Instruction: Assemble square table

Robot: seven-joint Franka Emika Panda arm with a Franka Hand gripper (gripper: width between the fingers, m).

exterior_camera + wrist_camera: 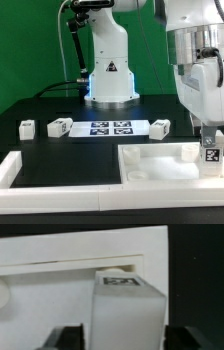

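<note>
My gripper hangs at the exterior view's right, shut on a white leg block that bears a black-white tag. It holds the leg upright over the right corner of the large white square panel. In the wrist view the leg fills the gap between my dark fingers; its tagged end lies by the raised rim at the panel's corner. Three more tagged leg blocks lie on the black table: one, one, one.
The marker board lies between the loose legs, in front of the robot base. Long white border bars run along the front and the exterior view's left edge.
</note>
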